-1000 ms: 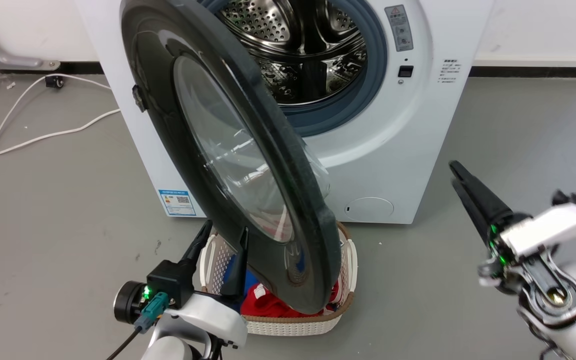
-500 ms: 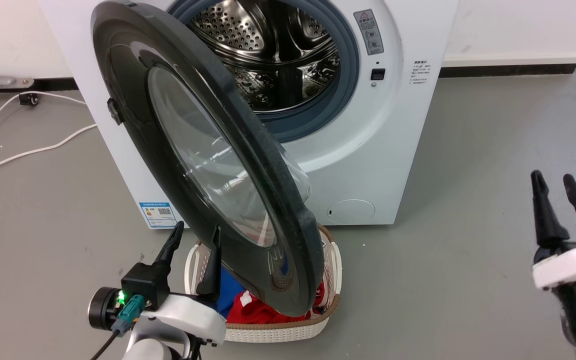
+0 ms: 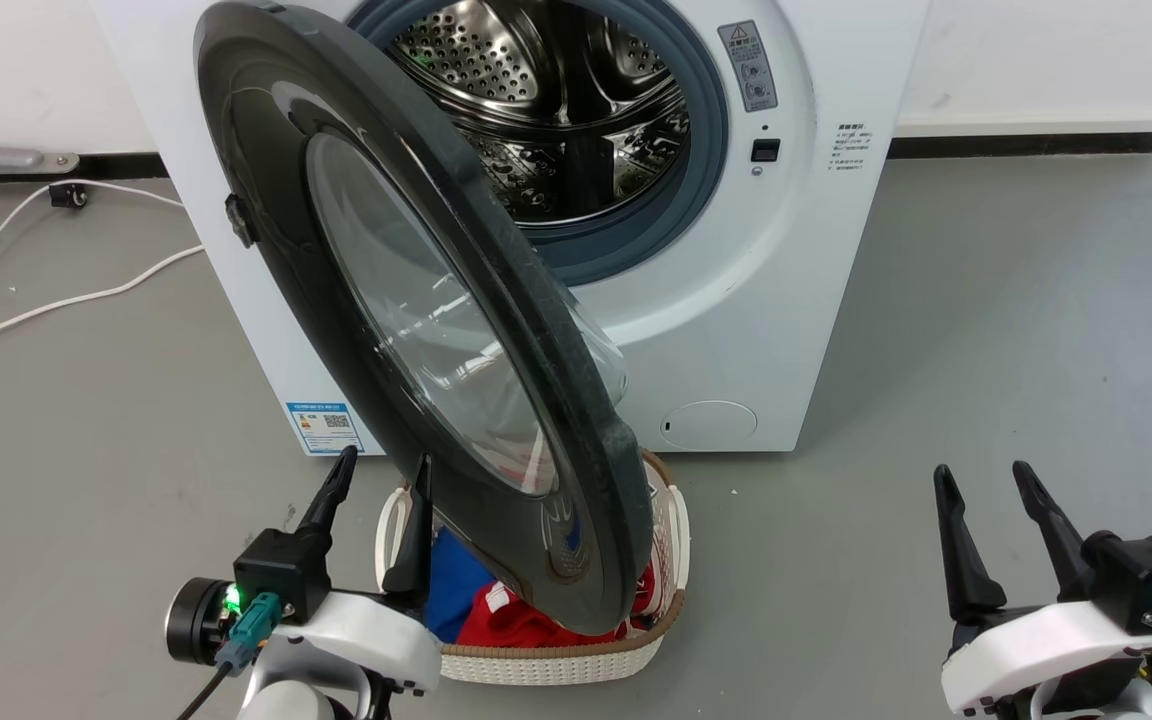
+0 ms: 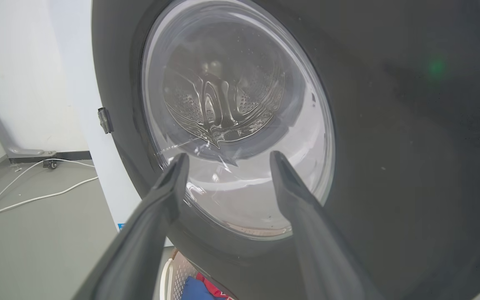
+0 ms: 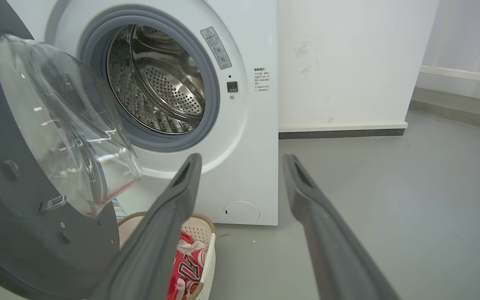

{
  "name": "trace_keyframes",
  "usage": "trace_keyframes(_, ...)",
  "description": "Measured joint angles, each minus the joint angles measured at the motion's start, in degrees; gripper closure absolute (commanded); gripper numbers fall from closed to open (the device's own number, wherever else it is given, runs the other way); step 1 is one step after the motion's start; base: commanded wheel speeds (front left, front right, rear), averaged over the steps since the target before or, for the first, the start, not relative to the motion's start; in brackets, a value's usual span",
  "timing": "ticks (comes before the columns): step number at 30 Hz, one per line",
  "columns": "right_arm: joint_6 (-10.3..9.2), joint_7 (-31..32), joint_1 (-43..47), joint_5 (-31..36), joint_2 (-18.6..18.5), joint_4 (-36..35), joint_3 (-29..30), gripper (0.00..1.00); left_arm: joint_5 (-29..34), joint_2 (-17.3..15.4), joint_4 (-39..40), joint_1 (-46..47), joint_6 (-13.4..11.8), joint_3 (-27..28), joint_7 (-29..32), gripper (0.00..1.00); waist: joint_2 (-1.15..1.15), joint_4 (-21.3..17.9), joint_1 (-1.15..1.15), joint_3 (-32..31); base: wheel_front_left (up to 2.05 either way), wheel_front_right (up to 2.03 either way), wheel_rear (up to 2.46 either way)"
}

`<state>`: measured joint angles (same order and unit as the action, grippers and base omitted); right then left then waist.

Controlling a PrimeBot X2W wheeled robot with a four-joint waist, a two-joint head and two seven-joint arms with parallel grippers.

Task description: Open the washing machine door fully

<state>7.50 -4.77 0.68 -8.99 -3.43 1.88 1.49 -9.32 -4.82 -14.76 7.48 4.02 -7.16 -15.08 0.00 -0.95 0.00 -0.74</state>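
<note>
Washing machine door (image 3: 416, 300) hangs off the left edge of the washing machine (image 3: 816, 300), swung about halfway out, edge-on toward the robot, lower rim over the laundry basket (image 3: 556, 665). Glossy black ring, clear bulging window. The left gripper (image 3: 386, 457), spread and empty, is nearer, pointing at the outer face just ahead; can't tell if it touches. The right gripper (image 3: 980, 469), spread too, sits well apart on the inner side.
</note>
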Motion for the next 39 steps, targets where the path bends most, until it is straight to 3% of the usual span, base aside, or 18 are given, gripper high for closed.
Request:
trace_keyframes(21, 0.00, -1.8, -0.8, 3.9, 0.4, 4.4, 0.0, 0.00, 0.2, -0.2, -1.1, 0.0, 0.0, 0.0, 0.0, 0.00, 0.00, -0.1, 0.00, 0.4, 0.00, 0.00, 0.00)
trace_keyframes(22, 0.00, -1.8, -0.8, 3.9, 0.4, 4.4, -0.1, 0.00, 0.2, -0.2, -1.1, 0.1, 0.0, 0.0, 0.0, 0.48, 0.00, -0.1, 0.00, 0.4, 0.00, 0.00, 0.00)
trace_keyframes(23, 0.00, -1.9, -0.8, 3.9, 0.4, 4.4, -0.1, 0.00, 0.1, -0.2, -1.2, 0.1, 0.0, 0.0, 0.0, 0.48, 0.00, -0.1, 0.01, 0.4, 0.00, 0.00, 0.00)
trace_keyframes(24, 0.00, -2.0, -0.9, 3.5, 0.4, 4.4, -0.2, 0.00, 0.1, -0.2, -1.3, 0.1, 0.0, 0.0, 0.0, 1.00, 0.00, -0.1, 0.00, 0.4, 0.00, 0.00, 0.00)
trace_keyframes(32, 0.00, -2.0, -0.9, 2.9, 0.4, 4.6, -0.6, 0.00, -0.8, -0.3, -1.1, 1.0, 0.4, 0.4, 0.0, 1.00, 0.00, -0.1, 0.00, 0.4, 0.00, 0.00, 0.00)
trace_keyframes(39, 0.00, -2.0, -1.0, 2.7, 0.4, 4.6, -0.6, 0.00, 0.1, -2.0, 4.6, 5.9, -0.5, 1.9, 0.0, 1.00, 0.00, 0.3, 0.01, 0.4, 0.00, 0.00, 0.00)
